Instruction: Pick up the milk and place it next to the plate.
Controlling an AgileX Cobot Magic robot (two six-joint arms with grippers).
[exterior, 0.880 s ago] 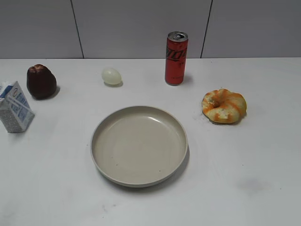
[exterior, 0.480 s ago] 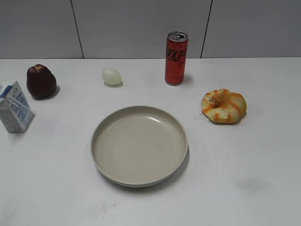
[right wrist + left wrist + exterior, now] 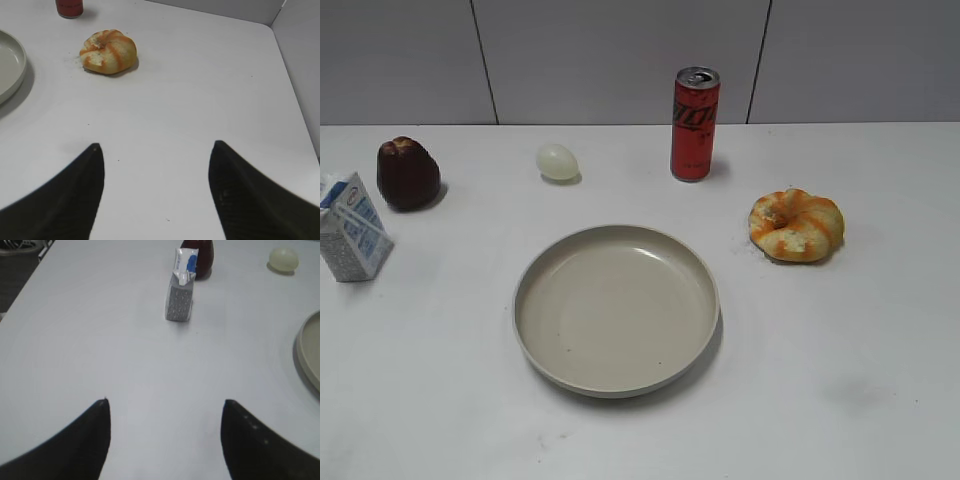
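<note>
**Milk waits at the far left, both pincers spread and empty**

We begin with the bench (image 3: 880, 400), one white surface carrying everything. On it we count one plate (image 3: 616, 380), sitting in the middle with bare bench all round, so there is room on its left rim for the carton to land. Next in size comes one red can (image 3: 695, 124), upright behind the plate, then one orange-streaked bun (image 3: 796, 225) off to the right, and one dark red fruit (image 3: 407, 172) at the back left. The milk (image 3: 352, 228), a single carton, stands upright at the far left edge, just in front of the fruit and well apart from the plate. Smallest is one pale egg (image 3: 557, 161), behind the plate.

We see two pincers. The left pincer (image 3: 165, 437) is spread wide with nothing between its tips, and the carton lies ahead of it in the wrist view; we judge that this arm makes the pick, being on the carton's side. The right pincer (image 3: 156, 192) is likewise spread and empty, hovering over bare bench near the bun.
</note>
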